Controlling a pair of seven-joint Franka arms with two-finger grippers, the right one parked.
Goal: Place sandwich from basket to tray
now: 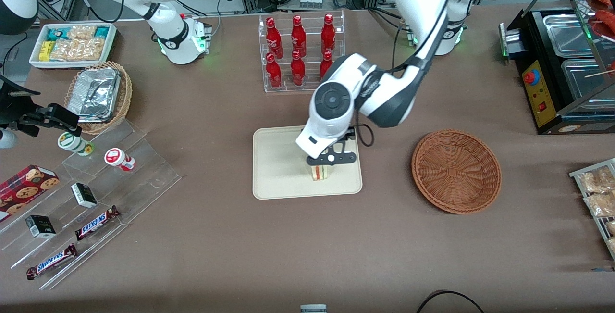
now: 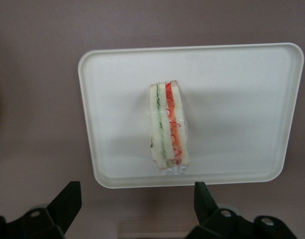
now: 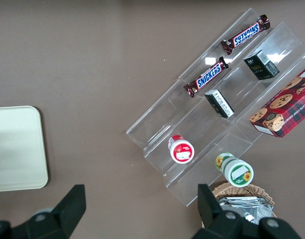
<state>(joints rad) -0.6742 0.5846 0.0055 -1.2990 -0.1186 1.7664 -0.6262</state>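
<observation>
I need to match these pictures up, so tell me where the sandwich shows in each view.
Front view: the sandwich stands on the tray, just under the gripper.
Left wrist view: the sandwich stands on edge on the tray, apart from the open jaws.
Right wrist view: no sandwich; only a tray corner.
Shared landmark: the tray.

The wrapped sandwich (image 2: 168, 128) stands on edge on the cream tray (image 2: 232, 64); the wicker basket (image 1: 456, 170) lies beside it.
</observation>
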